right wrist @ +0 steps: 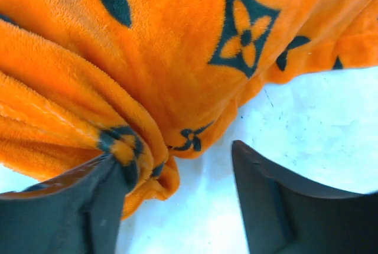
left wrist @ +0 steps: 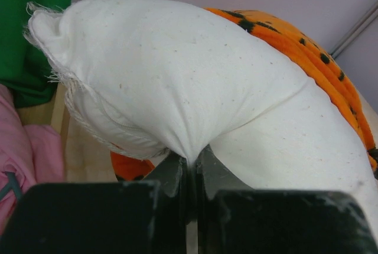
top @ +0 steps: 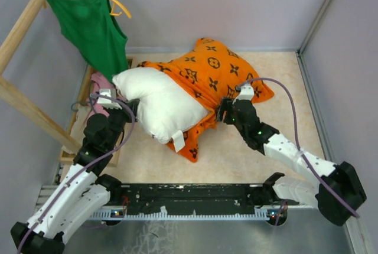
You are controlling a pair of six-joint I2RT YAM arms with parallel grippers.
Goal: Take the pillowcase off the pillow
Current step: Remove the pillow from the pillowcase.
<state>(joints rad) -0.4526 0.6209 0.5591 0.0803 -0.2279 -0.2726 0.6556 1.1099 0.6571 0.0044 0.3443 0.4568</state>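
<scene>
The white pillow (top: 158,101) lies mid-table, its left half bare, its right half still inside the orange pillowcase (top: 215,72). My left gripper (top: 131,108) is shut on a pinch of the pillow's white fabric (left wrist: 192,147) at its left side. My right gripper (top: 223,112) is open at the pillowcase's near right edge. In the right wrist view its left finger (right wrist: 88,198) touches a fold of the orange fabric (right wrist: 142,147), the right finger (right wrist: 271,201) stands apart over the bare table. The pillow's small white tag (top: 178,141) hangs at its near end.
A green tank top (top: 91,29) hangs on a yellow hanger from a wooden rack (top: 26,20) at the back left. A pink cloth (top: 100,82) lies beside the left gripper, also in the left wrist view (left wrist: 29,153). Grey walls enclose the table.
</scene>
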